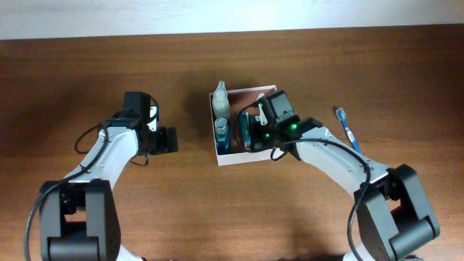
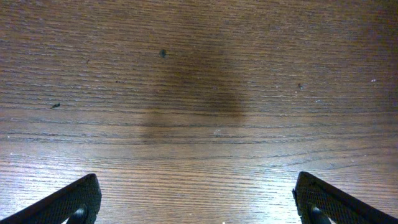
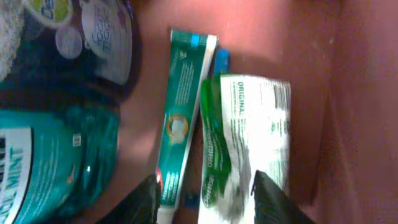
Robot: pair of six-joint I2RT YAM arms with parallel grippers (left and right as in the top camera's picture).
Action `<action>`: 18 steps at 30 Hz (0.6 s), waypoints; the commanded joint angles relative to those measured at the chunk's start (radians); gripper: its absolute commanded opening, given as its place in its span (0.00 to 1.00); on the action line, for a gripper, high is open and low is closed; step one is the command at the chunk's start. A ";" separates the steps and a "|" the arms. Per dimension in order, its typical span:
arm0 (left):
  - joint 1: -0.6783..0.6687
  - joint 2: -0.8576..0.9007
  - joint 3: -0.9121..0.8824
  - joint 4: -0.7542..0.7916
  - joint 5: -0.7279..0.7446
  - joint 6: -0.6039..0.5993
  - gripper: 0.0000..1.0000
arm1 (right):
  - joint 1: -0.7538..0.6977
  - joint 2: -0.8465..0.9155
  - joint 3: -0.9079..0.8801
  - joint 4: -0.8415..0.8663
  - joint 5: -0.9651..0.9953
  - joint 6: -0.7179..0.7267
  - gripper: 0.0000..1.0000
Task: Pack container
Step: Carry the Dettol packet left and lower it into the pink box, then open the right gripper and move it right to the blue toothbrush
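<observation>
The container (image 1: 239,159), a shallow white-walled box with a reddish-brown floor (image 3: 348,93), sits at the table's middle. Inside lie a teal mouthwash bottle (image 1: 222,135) (image 3: 56,162), a pale bottle (image 1: 220,101), a green toothpaste tube (image 3: 183,112) and a green-and-white packet (image 3: 255,130). My right gripper (image 1: 254,134) (image 3: 205,199) reaches down into the box. Its jaws stand apart around the packet's crumpled near end and the tube's end. My left gripper (image 1: 174,139) (image 2: 196,202) hangs wide open over bare wood, left of the box, holding nothing.
A blue toothbrush (image 1: 347,129) lies on the table to the right of the container, beside my right arm. A dark bottle with a round label (image 3: 93,37) rests above the mouthwash in the right wrist view. The wooden table ends at a white strip along the back.
</observation>
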 commanded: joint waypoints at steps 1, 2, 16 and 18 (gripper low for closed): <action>0.002 0.008 -0.005 0.002 -0.007 -0.002 0.99 | 0.000 -0.072 0.112 -0.073 0.032 -0.020 0.42; 0.002 0.008 -0.005 0.002 -0.007 -0.002 0.99 | -0.006 -0.085 0.138 -0.109 0.048 -0.021 0.42; 0.002 0.008 -0.005 0.002 -0.007 -0.002 1.00 | -0.404 -0.180 0.249 -0.494 0.216 -0.037 0.47; 0.002 0.008 -0.005 0.002 -0.008 -0.002 0.99 | -0.480 -0.175 0.236 -0.506 0.202 -0.060 0.47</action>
